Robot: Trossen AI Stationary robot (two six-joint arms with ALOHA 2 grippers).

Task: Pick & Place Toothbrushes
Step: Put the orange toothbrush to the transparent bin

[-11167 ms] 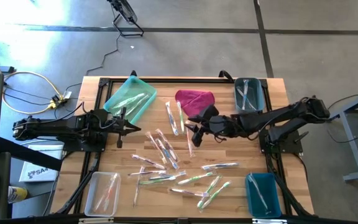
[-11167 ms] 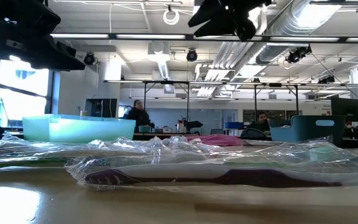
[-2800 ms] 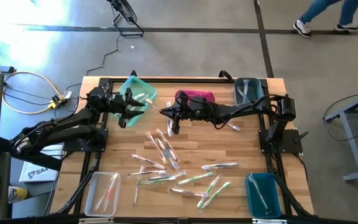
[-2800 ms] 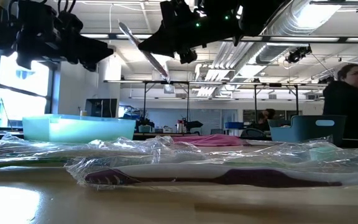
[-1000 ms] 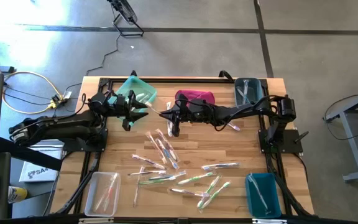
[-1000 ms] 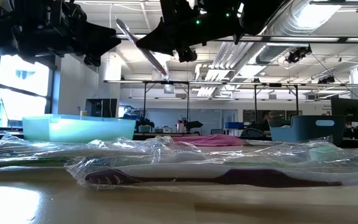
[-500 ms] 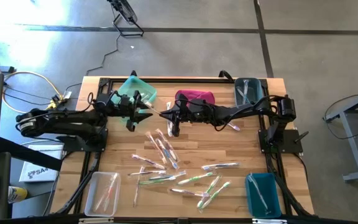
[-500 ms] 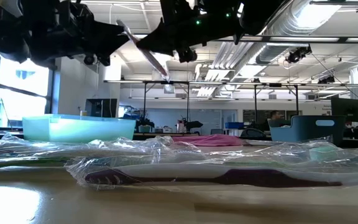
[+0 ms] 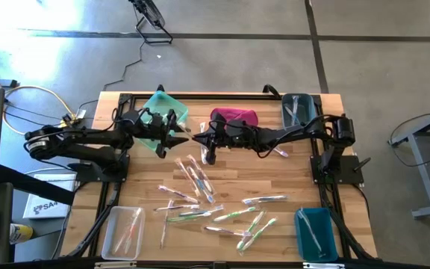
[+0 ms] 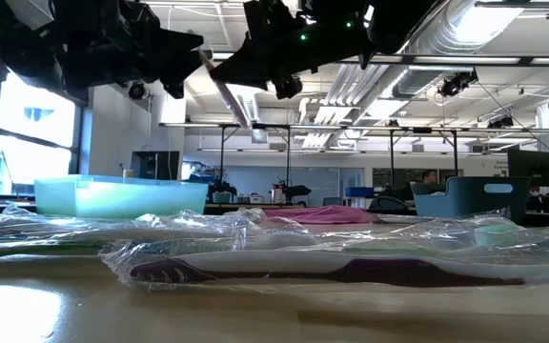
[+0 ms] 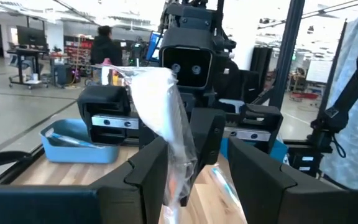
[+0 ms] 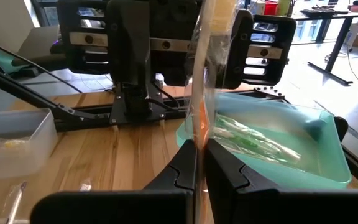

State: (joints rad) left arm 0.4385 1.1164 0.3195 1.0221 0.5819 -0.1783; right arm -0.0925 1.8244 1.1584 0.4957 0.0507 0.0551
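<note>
My right gripper is shut on a toothbrush in a clear wrapper, held high over the table's far middle. My left gripper faces it from the left, open. In the left wrist view the wrapped toothbrush hangs between the left fingers. Several more wrapped toothbrushes lie flat on the wood. A teal tray below the left arm holds some too. My right gripper pinches the toothbrush between its two fingers, about midway along the wrapper. The fingers come level from the table's right and lie across it. The toothbrush stands steeply tilted, its upper end toward the table's left, clear of the table. My left gripper's fingers flank the wrapper; whether one touches it I cannot tell.
A magenta cloth lies at the far middle behind the right arm. A grey-blue bin stands far right, a blue bin near right, a clear bin near left. A person stands in the room beyond.
My left gripper has moved toward the table's right edge, up to the held toothbrush, and its fingers now stand on either side of the wrapper. The toothbrush has been picked up by my right gripper.
</note>
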